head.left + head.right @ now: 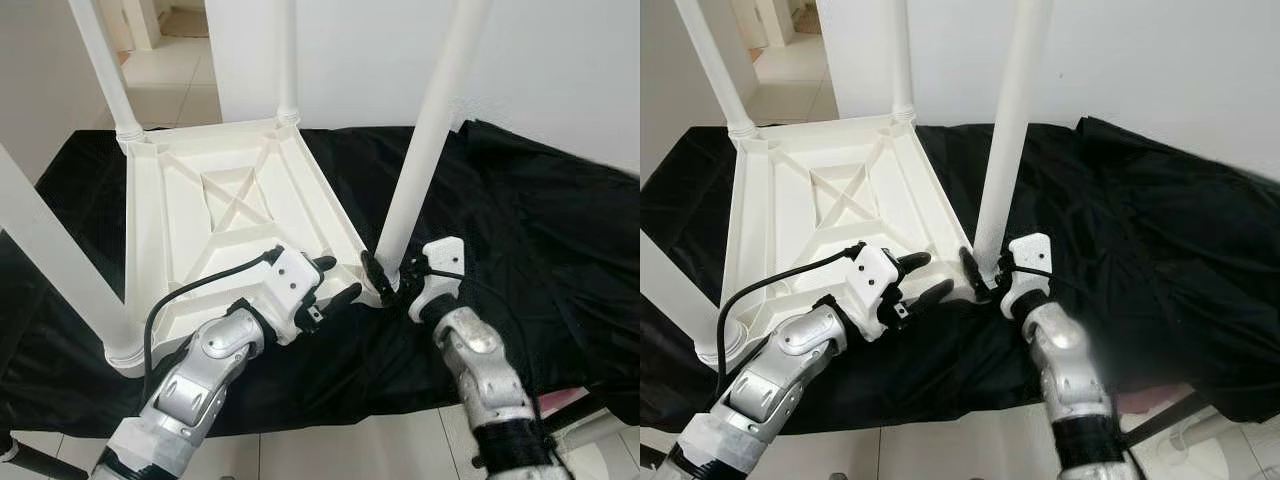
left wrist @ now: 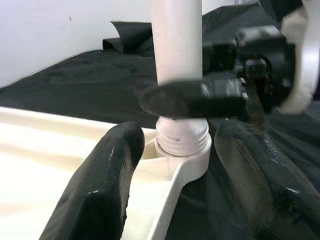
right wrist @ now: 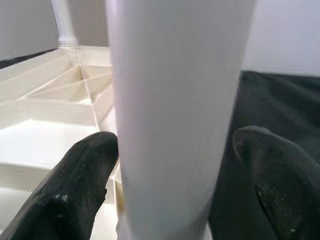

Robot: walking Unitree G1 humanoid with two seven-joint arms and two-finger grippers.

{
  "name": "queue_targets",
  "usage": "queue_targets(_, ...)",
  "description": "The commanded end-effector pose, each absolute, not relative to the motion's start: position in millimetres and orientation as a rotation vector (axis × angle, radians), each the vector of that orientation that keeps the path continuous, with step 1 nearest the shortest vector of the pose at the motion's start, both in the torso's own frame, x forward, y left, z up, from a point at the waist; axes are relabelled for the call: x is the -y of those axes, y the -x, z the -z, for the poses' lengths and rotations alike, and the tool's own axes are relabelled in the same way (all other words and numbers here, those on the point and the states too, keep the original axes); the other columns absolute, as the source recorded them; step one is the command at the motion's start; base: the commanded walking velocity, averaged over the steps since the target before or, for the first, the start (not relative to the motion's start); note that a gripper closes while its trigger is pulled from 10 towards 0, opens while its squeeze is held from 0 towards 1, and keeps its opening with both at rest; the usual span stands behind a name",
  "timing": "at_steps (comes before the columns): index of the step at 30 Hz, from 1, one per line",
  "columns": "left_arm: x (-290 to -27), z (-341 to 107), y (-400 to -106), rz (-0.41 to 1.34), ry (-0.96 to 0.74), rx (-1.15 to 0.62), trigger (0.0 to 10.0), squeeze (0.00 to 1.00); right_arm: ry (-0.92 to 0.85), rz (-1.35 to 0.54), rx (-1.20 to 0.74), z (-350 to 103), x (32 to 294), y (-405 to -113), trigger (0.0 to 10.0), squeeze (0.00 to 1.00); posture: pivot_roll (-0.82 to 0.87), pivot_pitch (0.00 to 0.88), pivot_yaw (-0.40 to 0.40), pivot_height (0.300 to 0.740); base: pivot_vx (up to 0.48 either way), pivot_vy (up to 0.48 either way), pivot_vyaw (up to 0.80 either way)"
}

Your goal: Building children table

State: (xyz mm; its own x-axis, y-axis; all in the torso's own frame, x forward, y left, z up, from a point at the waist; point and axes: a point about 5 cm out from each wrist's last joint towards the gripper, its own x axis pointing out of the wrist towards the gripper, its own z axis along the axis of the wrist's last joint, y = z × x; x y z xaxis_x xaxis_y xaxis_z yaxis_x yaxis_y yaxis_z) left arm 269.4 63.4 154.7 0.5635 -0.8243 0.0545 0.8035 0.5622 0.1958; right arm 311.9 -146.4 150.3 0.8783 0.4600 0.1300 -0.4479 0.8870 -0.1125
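— Seating the near right leg (image 1: 425, 150) into its corner socket (image 2: 192, 155) is the step in hand, I judge; the white table top (image 1: 215, 215) lies upside down on the black cloth (image 1: 540, 250) that covers the surface, ribs up, and this leg stands in the corner nearest my right arm.

— How does it sit?

— Upright, or close to it; in my left wrist view a few threads still show above the socket collar, so I judge it not fully home. Three other legs already stand at the other corners.

— And your claws?

— My right claw (image 1: 385, 280) is open around the leg just above the socket, one finger (image 3: 75, 185) on each side of the white tube; my left claw (image 1: 335, 280) is released, fingers spread, hovering at the table top's rim just beside that same corner, gripping nothing.

— What makes the turn go well?

— Keep the leg plumb over the socket so the thread does not cross; turn with the right claw low on the tube, where it bends least; let the left claw press down on the rim so the top does not spin or slide on the slippery cloth; stop once the threads vanish into the collar, because forcing plastic further could strip it.
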Motion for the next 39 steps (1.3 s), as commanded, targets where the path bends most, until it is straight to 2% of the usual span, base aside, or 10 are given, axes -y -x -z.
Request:
queue_targets(1, -60.0, -148.1, -261.6, 1.105, -0.157, 0.099, 10.0, 0.0, 0.08, -0.514, 0.145, -147.8, 147.3, -314.2, 10.0, 0.0, -0.07, 0.0, -0.024, 0.74, 0.0, 0.0, 0.0)
queue_targets(14, -59.5, -146.5, -265.1, 1.069, -0.119, 0.055, 10.0, 0.0, 0.174, -0.688, 0.093, -144.2, 151.7, -333.7, 10.0, 0.0, -0.04, 0.0, -0.011, 0.74, 0.0, 0.0, 0.0)
queue_targets(16, -59.3, -146.7, -264.8, 1.068, -0.128, 0.061, 10.0, 0.0, 0.191, -0.693, 0.093, -144.4, 154.9, -334.7, 0.7, 0.0, -0.05, 0.0, -0.01, 0.74, 0.0, 0.0, 0.0)
queue_targets(18, -59.0, -146.9, -264.4, 1.07, -0.134, 0.067, 10.0, 0.0, 0.196, -0.691, 0.094, -144.5, 156.6, -335.2, 0.7, 0.0, -0.05, 0.0, -0.01, 0.74, 0.0, 0.0, 0.0)
queue_targets(19, -58.8, -147.4, -264.0, 1.068, -0.149, 0.083, 10.0, 0.0, 0.196, -0.691, 0.094, -144.6, 158.1, -335.4, 0.0, 0.0, -0.05, 0.0, -0.014, 0.74, 0.0, 0.0, 0.0)
queue_targets(31, -58.8, -147.7, -266.3, 1.002, -0.192, 0.111, 10.0, 0.0, 0.168, -0.681, 0.08, -137.4, 165.6, -332.9, 0.0, 0.0, -0.04, 0.0, -0.031, 0.74, 0.0, 0.0, 0.0)
queue_targets(32, -59.0, -147.5, -265.9, 1.001, -0.192, 0.11, 10.0, 0.0, 0.156, -0.66, 0.078, -136.3, 166.1, -332.5, 4.7, 0.0, -0.04, 0.0, -0.034, 0.74, 0.0, 0.0, 0.0)
queue_targets(33, -59.0, -147.5, -265.9, 1.001, -0.192, 0.11, 10.0, 0.0, 0.156, -0.66, 0.078, -136.3, 166.1, -332.5, 4.7, 0.0, -0.04, 0.0, -0.034, 0.74, 0.0, 0.0, 0.0)
queue_targets(34, -59.7, -147.4, -265.6, 0.998, -0.19, 0.109, 10.0, 0.0, 0.138, -0.626, 0.066, -134.9, 165.9, -332.5, 10.0, 0.0, -0.04, 0.0, -0.035, 0.74, 0.0, 0.0, 0.0)
queue_targets(39, -62.1, -142.5, -266.8, 0.993, -0.198, 0.081, 10.0, 0.0, 0.08, -0.474, 0.055, -132.3, 159.1, -330.2, 10.0, 0.0, -0.04, 0.0, -0.039, 0.74, 0.0, 0.0, 0.0)
